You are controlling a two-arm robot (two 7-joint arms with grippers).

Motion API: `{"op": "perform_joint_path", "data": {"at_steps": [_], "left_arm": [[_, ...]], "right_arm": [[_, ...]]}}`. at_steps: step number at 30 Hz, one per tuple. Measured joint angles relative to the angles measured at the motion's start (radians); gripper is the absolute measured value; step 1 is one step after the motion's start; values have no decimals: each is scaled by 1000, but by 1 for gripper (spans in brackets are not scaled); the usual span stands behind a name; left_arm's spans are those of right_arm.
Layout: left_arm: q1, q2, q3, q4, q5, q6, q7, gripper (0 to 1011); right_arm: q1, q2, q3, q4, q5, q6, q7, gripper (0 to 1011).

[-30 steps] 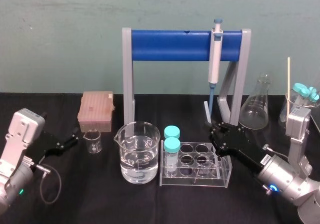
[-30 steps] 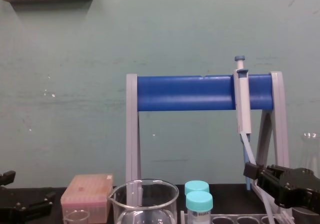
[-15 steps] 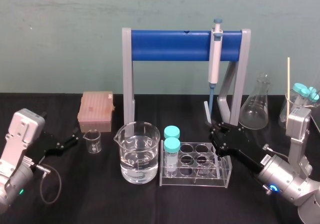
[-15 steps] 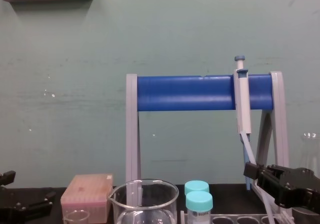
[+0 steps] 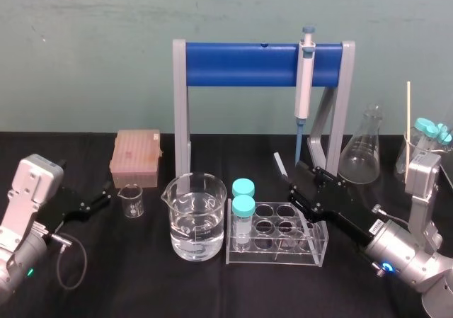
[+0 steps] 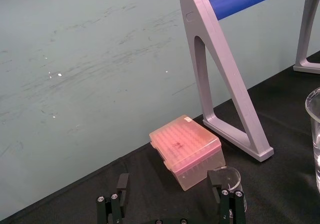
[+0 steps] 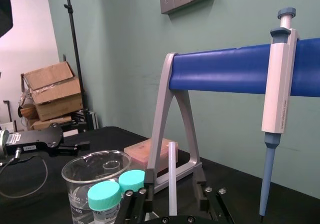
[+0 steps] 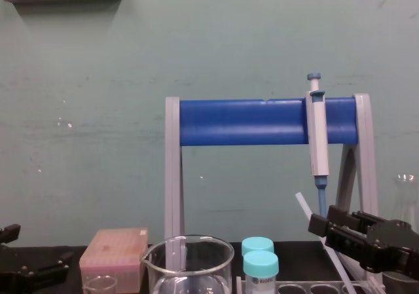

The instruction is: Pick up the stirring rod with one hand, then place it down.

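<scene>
Releases the one stirring rod (image 5: pixel 282 163) from the right hand (image 5: pixel 297 182), right of centre in the head view, over the back right corner of the single tube rack (image 5: pixel 277 246). Fingers (image 7: pixel 148 185) opening on either side of the rod (image 7: pixel 172 174), with its upper end leaning toward the upper left of the head and chest views and its lower end below the hand (image 8: pixel 327 225), down in the right end of the rack. Cannot tell whether that lower end touches the desk (image 5: pixel 141 282). At lower left of the head view, the left hand (image 5: pixel 99 199) low over the desk, its two fingers spread apart (image 6: pixel 170 206), just beside one small beaker (image 5: pixel 131 199). Behind that, one pink tip box (image 5: pixel 134 157). At centre, one large beaker (image 5: pixel 195 219) part-filled with clear liquid, touching or nearly touching the rack's left end. In the rack's left wells, two teal-capped tubes, one behind (image 5: pixel 243 188) and one in front (image 5: pixel 243 206). Across the back, one stand (image 5: pixel 241 64) with a blue bar and grey legs, carrying one pipette (image 5: pixel 303 84) hung tip-down near its right end. At right, one conical flask (image 5: pixel 364 148) beside the stand's right leg.
</scene>
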Motion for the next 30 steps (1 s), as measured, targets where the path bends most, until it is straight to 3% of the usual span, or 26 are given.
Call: {"op": "perform_joint_path", "data": {"at_steps": [8, 16, 24, 30], "left_arm": [[0, 0, 0, 0, 0, 0, 0, 1000], [0, 0, 0, 0, 0, 0, 0, 1000], [0, 0, 0, 0, 0, 0, 0, 1000], [0, 0, 0, 0, 0, 0, 0, 1000]], "right_arm": [[0, 0, 0, 0, 1, 0, 0, 755], [0, 0, 0, 0, 1, 0, 1, 963], [-19, 3, 25, -59, -18, -29, -54, 1000], [-53, -5, 86, -131, -59, -58, -175, 1000]]}}
